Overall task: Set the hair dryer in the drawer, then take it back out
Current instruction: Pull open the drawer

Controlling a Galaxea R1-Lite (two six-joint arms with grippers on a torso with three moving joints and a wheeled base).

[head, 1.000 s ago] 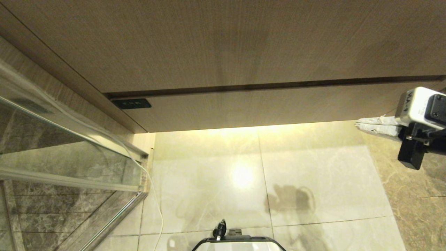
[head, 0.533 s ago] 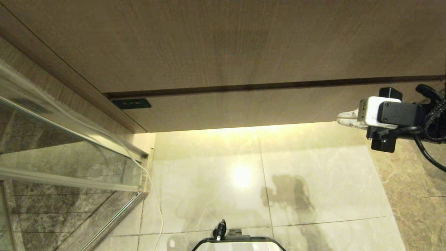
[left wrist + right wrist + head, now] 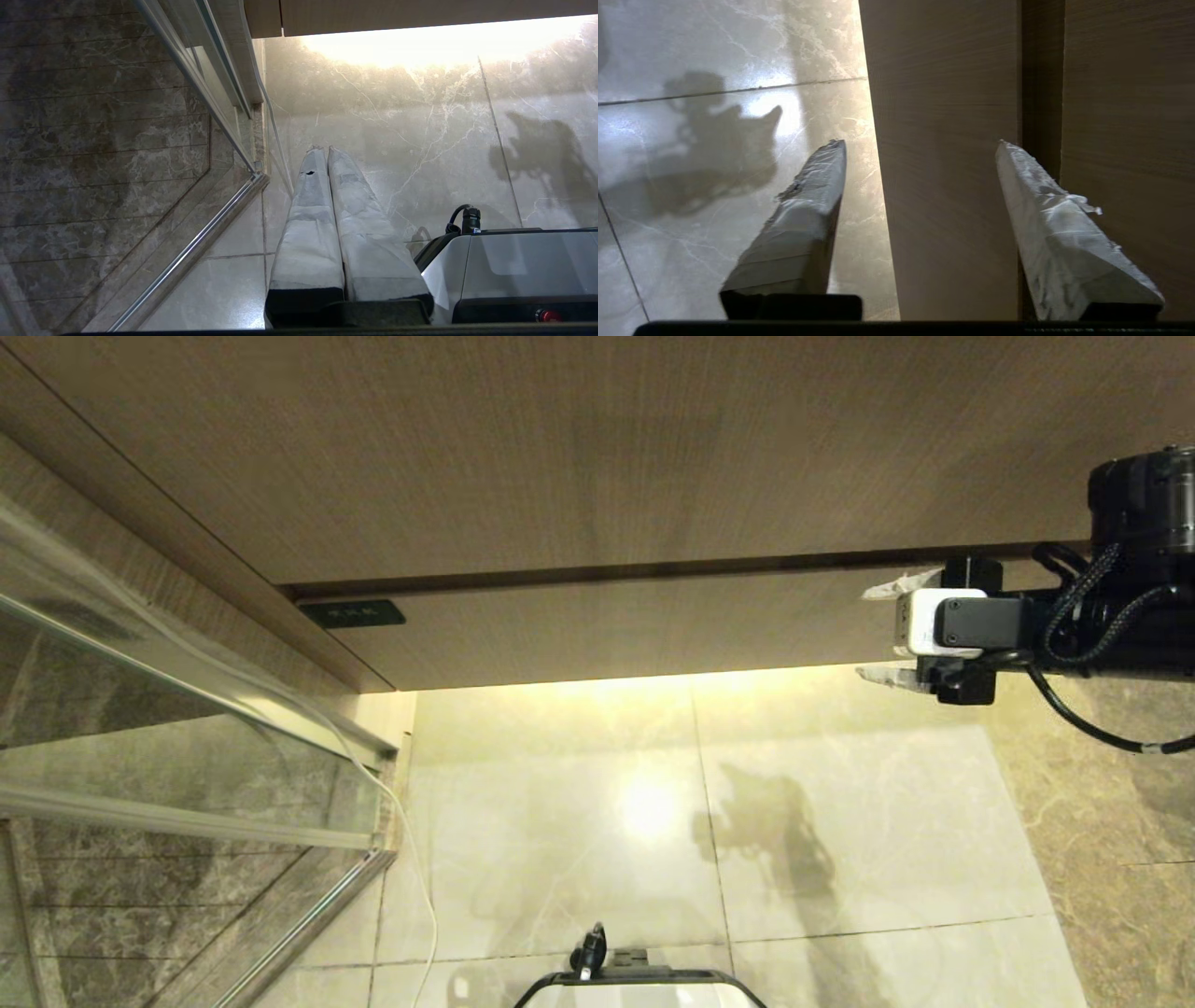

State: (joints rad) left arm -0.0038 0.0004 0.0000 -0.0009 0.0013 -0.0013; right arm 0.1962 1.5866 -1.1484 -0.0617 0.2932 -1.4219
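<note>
left gripper [image 3: 329, 151] pressed closed, empty, parked over floor | drawer [image 3: 653, 630] closed; hair dryer not visible | right gripper [image 3: 887, 630] spread wide, empty, straddling drawer front | risk: fingers may slip off handleless front | change: earlier higher and further right, fingers together

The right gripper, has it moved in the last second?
Yes. The right gripper has slid left along the drawer front and dropped: it was closed, and now its open fingers straddle that front panel.
</note>
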